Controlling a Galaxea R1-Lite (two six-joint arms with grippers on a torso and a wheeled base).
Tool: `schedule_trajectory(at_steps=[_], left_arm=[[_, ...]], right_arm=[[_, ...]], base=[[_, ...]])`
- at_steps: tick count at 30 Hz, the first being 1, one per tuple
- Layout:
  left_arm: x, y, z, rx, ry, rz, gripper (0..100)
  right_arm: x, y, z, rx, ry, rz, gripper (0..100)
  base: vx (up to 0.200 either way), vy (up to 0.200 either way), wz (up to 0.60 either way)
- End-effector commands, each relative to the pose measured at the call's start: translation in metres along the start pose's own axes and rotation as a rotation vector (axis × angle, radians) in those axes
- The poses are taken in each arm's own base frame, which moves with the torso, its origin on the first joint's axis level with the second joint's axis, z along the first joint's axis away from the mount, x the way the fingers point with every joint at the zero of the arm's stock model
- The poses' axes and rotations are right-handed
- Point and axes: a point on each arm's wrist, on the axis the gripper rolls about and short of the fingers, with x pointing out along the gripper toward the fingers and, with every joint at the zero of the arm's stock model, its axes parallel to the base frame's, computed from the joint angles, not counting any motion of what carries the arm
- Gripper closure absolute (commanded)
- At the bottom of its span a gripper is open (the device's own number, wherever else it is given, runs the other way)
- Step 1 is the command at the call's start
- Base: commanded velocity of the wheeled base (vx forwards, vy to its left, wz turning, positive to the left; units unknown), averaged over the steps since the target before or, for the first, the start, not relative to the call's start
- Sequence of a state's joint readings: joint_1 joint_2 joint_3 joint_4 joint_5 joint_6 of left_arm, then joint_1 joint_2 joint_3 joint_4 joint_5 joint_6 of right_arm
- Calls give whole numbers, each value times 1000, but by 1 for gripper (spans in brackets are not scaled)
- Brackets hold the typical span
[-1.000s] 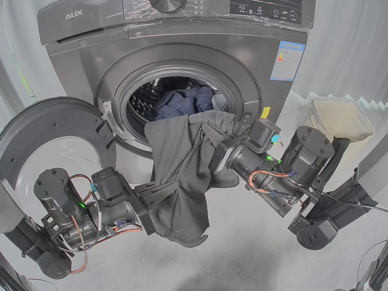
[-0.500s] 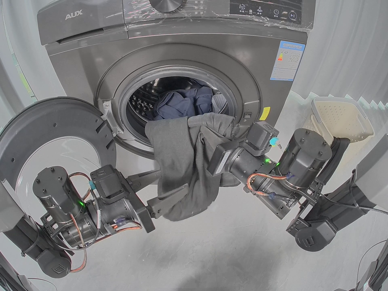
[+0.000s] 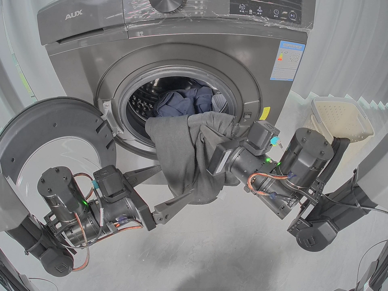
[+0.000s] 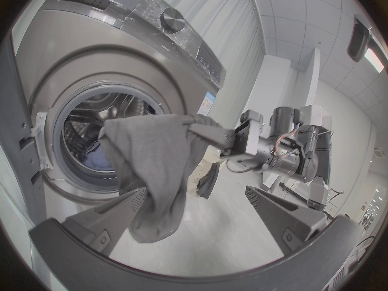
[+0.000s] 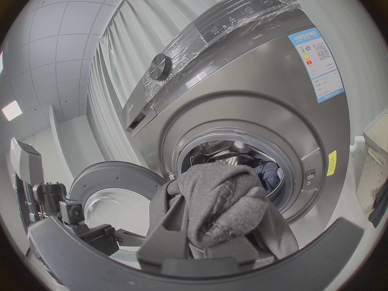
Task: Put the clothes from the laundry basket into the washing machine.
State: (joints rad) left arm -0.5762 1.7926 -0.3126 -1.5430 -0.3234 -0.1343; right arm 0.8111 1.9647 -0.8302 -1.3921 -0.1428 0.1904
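Observation:
A grey garment (image 3: 186, 150) hangs out of the washing machine (image 3: 173, 53) over the lower rim of its round opening, its end dangling above the floor. My right gripper (image 3: 216, 136) is shut on a bunched part of it at the opening's right side, as the right wrist view shows: right gripper (image 5: 202, 231), grey garment (image 5: 218, 199). My left gripper (image 3: 176, 180) is open just to the left of the dangling end, which hangs against one of its fingers (image 4: 121, 207). Dark blue clothes (image 3: 182, 100) lie in the drum.
The machine's door (image 3: 52, 130) stands swung open at the left, close to my left arm. A cream laundry basket (image 3: 343, 118) stands on the floor at the right of the machine, with a dark cloth (image 4: 208, 182) hanging from it. Bare grey floor lies in front.
The garment's dangling end has drawn up and hangs shorter. My left gripper's fingers, earlier wrapped in the cloth, have come out from it and stand spread. The right gripper has barely moved.

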Motion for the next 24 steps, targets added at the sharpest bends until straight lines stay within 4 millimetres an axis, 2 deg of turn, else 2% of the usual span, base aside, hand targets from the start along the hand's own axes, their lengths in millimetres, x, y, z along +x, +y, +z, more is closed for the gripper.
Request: schedule_trajectory(at_steps=[1, 6, 15, 19, 24], left_arm=[[-1, 13, -20, -17, 76, 62, 0], [1, 22, -40, -42, 150, 90, 0], [18, 37, -63, -60, 202, 116, 0], [28, 55, -75, -67, 211, 167, 0], [36, 65, -85, -71, 219, 180, 0]], right_arm=[[-2, -1, 9, 0, -22, -1, 100], [-3, 0, 14, 1, -36, 0, 100], [-3, 3, 14, 4, -35, 9, 100], [-4, 4, 14, 5, -35, 12, 100], [-4, 6, 14, 4, -35, 18, 100]], base=[[0, 0, 0], [0, 0, 0], [0, 0, 0], [0, 0, 0], [0, 0, 0]])
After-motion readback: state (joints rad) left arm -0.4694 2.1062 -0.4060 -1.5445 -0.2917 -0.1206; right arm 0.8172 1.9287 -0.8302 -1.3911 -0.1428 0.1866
